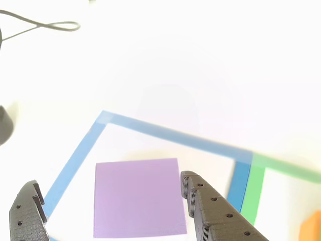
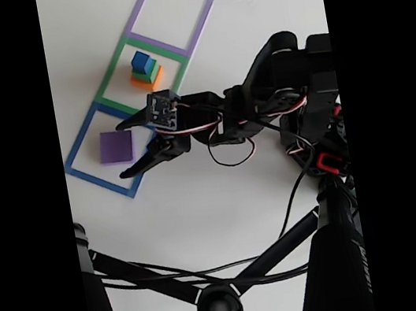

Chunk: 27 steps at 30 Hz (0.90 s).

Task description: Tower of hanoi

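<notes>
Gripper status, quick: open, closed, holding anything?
Gripper: open and empty, jaws spread beside the purple slab in the blue outline.

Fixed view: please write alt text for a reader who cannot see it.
The arm's open gripper hangs beside a purple slab lying in a blue square outline. In the adjoining green outline, a blue cube tops a green block and an orange block.

Purple slab [image 2: 116, 147] in blue outline [image 2: 78, 144], blue cube [image 2: 142, 62] on green, orange blocks [image 2: 147, 76] in green outline [image 2: 115, 67], black pincer [image 2: 121, 149], white worktop [image 2: 222, 193].
</notes>
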{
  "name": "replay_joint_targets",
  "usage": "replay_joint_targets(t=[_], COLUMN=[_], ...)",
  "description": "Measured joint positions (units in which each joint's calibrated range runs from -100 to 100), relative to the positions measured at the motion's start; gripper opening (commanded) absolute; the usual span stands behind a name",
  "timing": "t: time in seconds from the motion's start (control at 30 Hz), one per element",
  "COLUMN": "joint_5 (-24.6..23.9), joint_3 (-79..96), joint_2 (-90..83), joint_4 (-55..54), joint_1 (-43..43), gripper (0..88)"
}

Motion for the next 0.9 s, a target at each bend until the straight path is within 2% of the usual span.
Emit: replay_joint_targets(t=[0.23,0.33,0.47,0.7,0.9], joint_5=[0.0,0.0,0.0,0.0,0.0], joint_3=[0.17,-1.48,-9.66,-36.9,-60.14], joint_2=[-20.85,-31.66,-44.83,-51.16,-51.16], joint_4=[21.83,36.76,61.96,106.82,132.74], joint_1=[0.33,2.13,3.19,8.19,14.74], gripper=[20.7,13.0,1.3,0.2,0.2])
